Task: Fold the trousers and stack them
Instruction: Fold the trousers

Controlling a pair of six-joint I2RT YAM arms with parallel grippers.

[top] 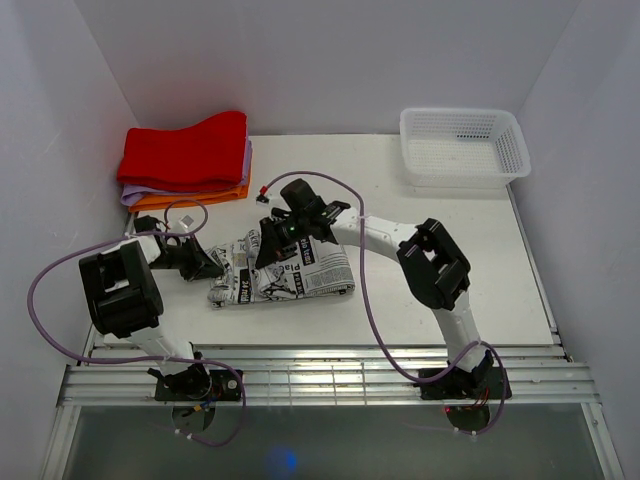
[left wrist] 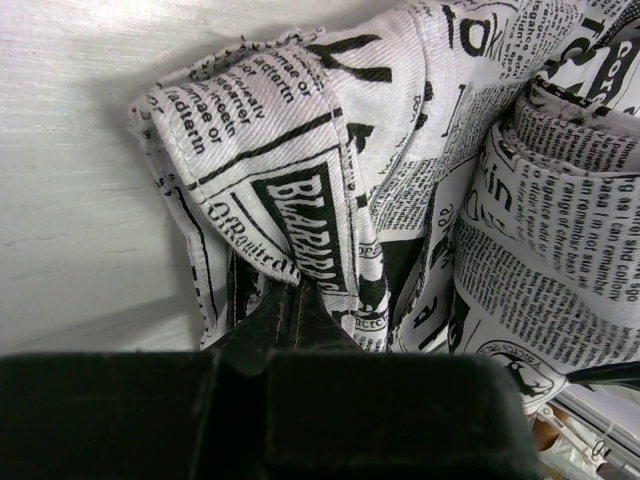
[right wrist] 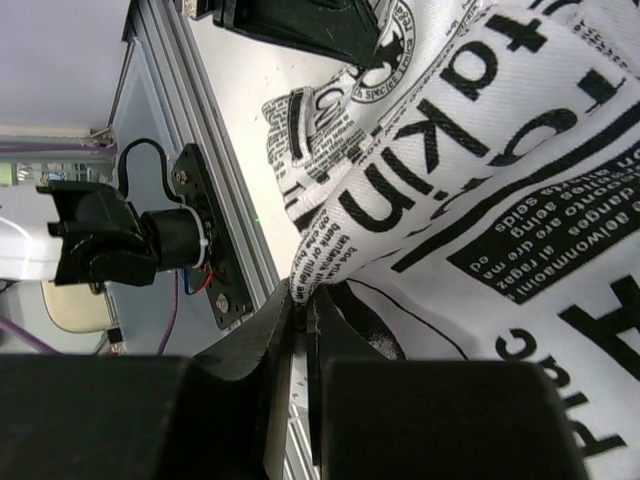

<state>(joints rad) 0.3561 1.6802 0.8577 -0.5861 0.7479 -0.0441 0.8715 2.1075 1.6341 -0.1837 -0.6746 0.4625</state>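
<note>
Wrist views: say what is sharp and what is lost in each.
Left wrist: white newspaper-print fabric trousers crisp, the black left tool a near-featureless dark mass. Right wrist: print sharp up close, the black right tool equally underexposed.

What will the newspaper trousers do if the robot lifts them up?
Probably flop and droop: the trousers lie in soft creased folds and bunch up at the left gripper. Likely light, since the right gripper pinches just one thin edge. Being flat cloth, they shouldn't roll.
</note>
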